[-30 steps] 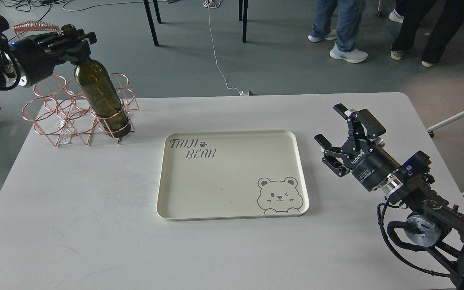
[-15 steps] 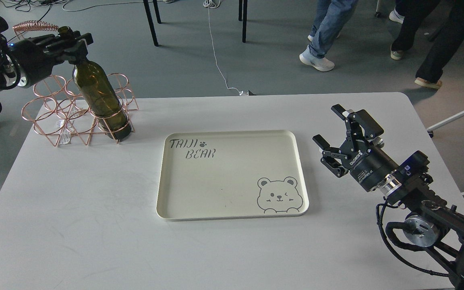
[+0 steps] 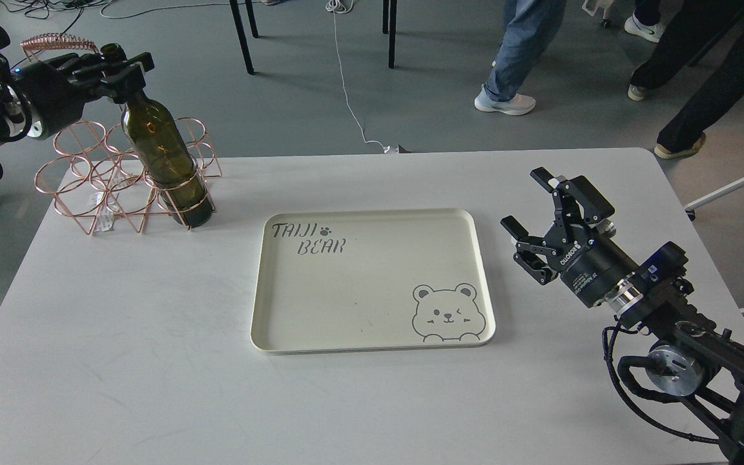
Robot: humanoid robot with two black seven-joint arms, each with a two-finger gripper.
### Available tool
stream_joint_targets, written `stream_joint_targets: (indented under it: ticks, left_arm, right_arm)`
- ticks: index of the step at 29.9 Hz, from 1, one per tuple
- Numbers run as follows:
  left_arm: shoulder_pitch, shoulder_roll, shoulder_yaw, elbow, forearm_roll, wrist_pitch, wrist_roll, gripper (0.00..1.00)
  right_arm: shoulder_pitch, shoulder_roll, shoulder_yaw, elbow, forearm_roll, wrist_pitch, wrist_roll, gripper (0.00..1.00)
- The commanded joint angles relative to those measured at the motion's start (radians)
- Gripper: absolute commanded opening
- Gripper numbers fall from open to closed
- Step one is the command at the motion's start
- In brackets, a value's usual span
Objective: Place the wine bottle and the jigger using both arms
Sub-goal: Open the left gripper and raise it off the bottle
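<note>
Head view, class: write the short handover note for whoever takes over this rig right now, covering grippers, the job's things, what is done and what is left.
Left gripper: letting go of the wine bottle at its neck.
Right gripper: open, holding nothing, above the table right of the tray.
The bottle stands tilted in a ring of the copper wire rack.
No jigger is in view.
Done: bottle set in the rack.
Left: finish letting go of it and back the gripper away; find and place the jigger.

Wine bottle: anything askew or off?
Yes. The wine bottle leans in the copper wire rack, neck tipped left, with the left end effector letting go of its neck. No jigger in view. The tray is bare; the right end effector hangs open.
</note>
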Motion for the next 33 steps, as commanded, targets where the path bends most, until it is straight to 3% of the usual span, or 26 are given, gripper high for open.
stream_joint_targets:
  ticks: [1, 13, 23, 29, 33]
  left_arm:
    - [-0.001, 0.002, -0.001, -0.004, 0.001, 0.001, 0.000, 0.74]
    - [-0.127, 0.068, -0.003, -0.114, -0.183, -0.023, 0.000, 0.94]
    - [-0.107, 0.140, -0.027, -0.478, -0.968, -0.040, 0.000, 0.98]
    - [0.089, 0.115, -0.059, -0.576, -1.070, -0.038, 0.000, 0.98]
    - [0.325, 0.031, -0.159, -0.610, -1.068, -0.040, 0.000, 0.98]
  right_arm:
    - [0.000, 0.000, 0.002, 0.000, 0.000, 0.000, 0.000, 0.99]
    - [0.000, 0.008, 0.032, 0.000, 0.000, 0.000, 0.000, 0.99]
    - [0.000, 0.064, 0.103, 0.000, 0.005, 0.000, 0.002, 0.99]
    - [0.002, 0.097, 0.126, -0.044, 0.008, -0.031, -0.014, 0.99]
    - [0.008, 0.097, 0.127, -0.077, 0.019, -0.035, -0.021, 0.99]
